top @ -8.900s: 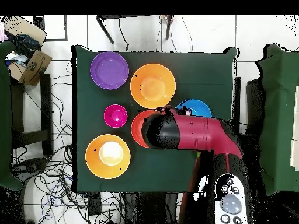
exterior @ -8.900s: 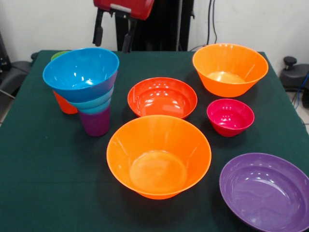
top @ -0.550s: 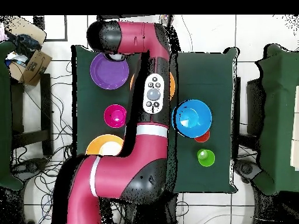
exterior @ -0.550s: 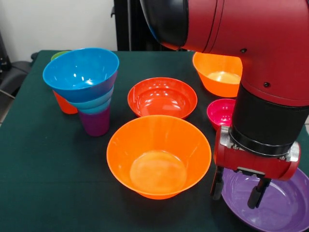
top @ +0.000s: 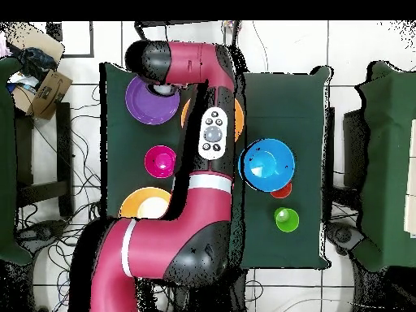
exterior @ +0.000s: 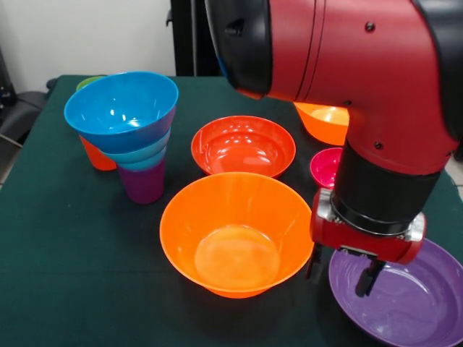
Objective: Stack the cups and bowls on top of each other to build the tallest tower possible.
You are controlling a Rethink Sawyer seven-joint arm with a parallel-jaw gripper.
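Observation:
The tower stands at the left: a purple cup (exterior: 142,182) with a small teal bowl (exterior: 141,154) and the large blue bowl (exterior: 121,108) nested on it; from overhead the blue bowl (top: 266,162) hides the rest. My gripper (exterior: 341,271) is open, above the left rim of the large purple bowl (exterior: 409,303). A large orange bowl (exterior: 235,231) sits just left of the gripper. The shallow red-orange bowl (exterior: 242,144), the small magenta bowl (exterior: 325,168) and a second orange bowl (exterior: 325,121) lie behind.
An orange cup (exterior: 96,155) and a green cup (exterior: 90,81) stand behind the tower. Overhead, the arm covers the gripper and most of the large orange bowl (top: 238,114); the purple bowl (top: 152,101), magenta bowl (top: 159,161) and green cup (top: 285,218) show.

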